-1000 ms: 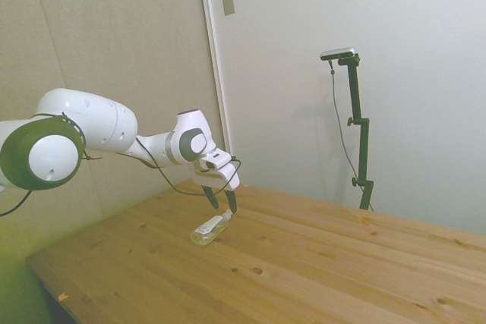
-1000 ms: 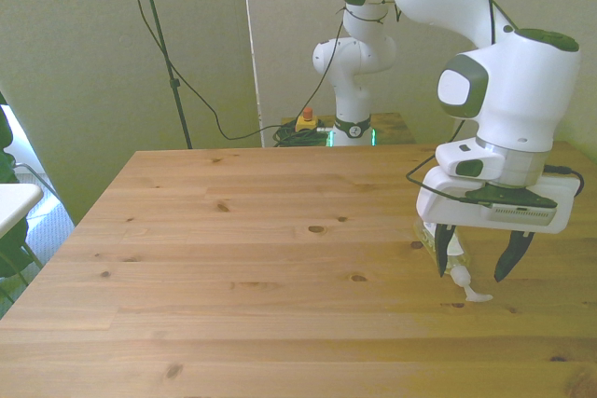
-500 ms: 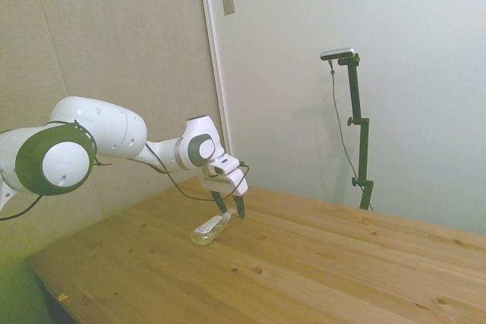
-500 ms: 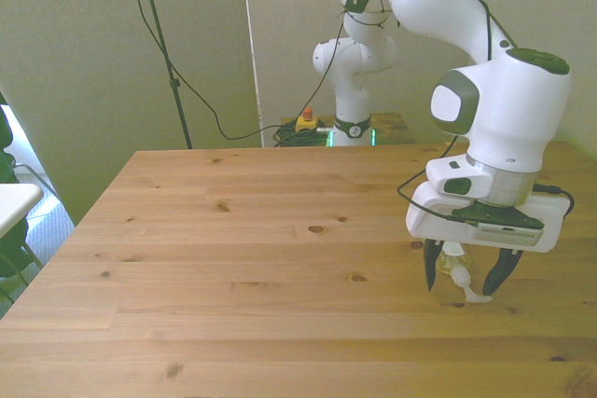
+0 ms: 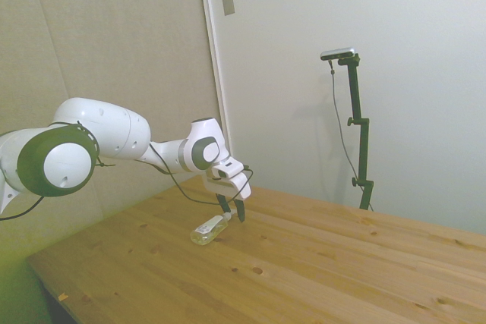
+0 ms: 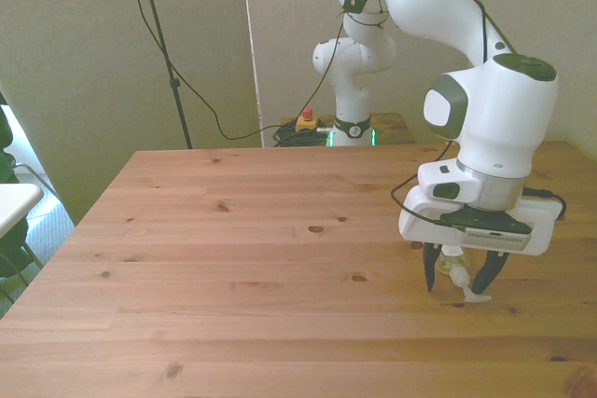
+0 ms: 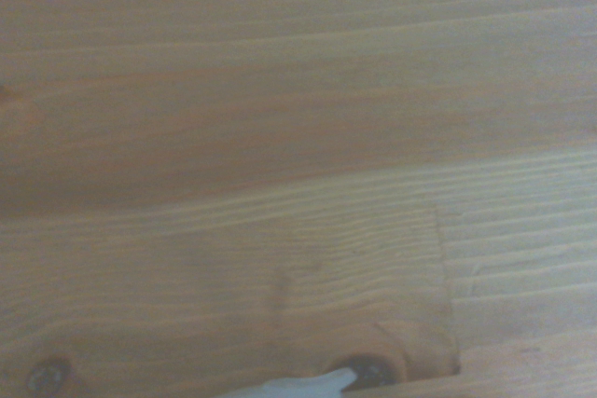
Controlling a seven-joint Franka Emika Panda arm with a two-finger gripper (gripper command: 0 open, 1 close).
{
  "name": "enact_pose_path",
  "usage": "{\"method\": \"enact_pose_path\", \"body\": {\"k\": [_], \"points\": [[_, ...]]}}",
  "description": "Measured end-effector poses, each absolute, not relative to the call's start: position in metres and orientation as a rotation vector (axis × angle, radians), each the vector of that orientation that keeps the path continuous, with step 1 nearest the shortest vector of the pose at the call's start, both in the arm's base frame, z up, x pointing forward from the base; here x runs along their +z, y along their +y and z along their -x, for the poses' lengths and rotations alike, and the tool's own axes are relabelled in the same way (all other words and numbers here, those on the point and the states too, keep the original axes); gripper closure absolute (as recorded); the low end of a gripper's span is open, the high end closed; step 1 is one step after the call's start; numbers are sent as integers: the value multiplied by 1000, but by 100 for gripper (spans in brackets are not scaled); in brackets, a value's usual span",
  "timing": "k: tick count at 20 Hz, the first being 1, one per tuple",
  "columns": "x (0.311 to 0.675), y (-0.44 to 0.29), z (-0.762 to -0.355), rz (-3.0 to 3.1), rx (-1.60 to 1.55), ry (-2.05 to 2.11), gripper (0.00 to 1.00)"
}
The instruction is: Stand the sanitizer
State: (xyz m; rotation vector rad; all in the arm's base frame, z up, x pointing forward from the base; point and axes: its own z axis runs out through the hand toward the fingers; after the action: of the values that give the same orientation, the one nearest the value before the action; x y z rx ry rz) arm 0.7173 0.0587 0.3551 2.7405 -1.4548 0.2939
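On the bench (image 6: 233, 258), front view's right: sanitizer (image 5: 208, 230), lying flat, cap end between the fingers. Gripper (image 6: 458, 279): spread, straddling the neck, not yet pinching. Risk: closing on the narrow cap, the slim bottle may pivot, slip or roll away.

A robot lab or test room, as we read it.
We see a white arm (image 6: 466, 72) bolted behind a plain wooden surface (image 6: 233, 258), with a red emergency-stop button (image 6: 305, 119) and loose black cables (image 6: 201, 100) on the wooden stand by its base (image 6: 353, 128). Bare pale walls (image 5: 395, 51) and a padded beige partition (image 5: 114, 36) close it in; we find a white desk top and a dark green chair at the front view's left edge.
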Motion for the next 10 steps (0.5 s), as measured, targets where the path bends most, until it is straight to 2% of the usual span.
{"method": "enact_pose_path", "body": {"k": [10], "points": [[354,46,-717,-2754,245,-1504,100]]}}
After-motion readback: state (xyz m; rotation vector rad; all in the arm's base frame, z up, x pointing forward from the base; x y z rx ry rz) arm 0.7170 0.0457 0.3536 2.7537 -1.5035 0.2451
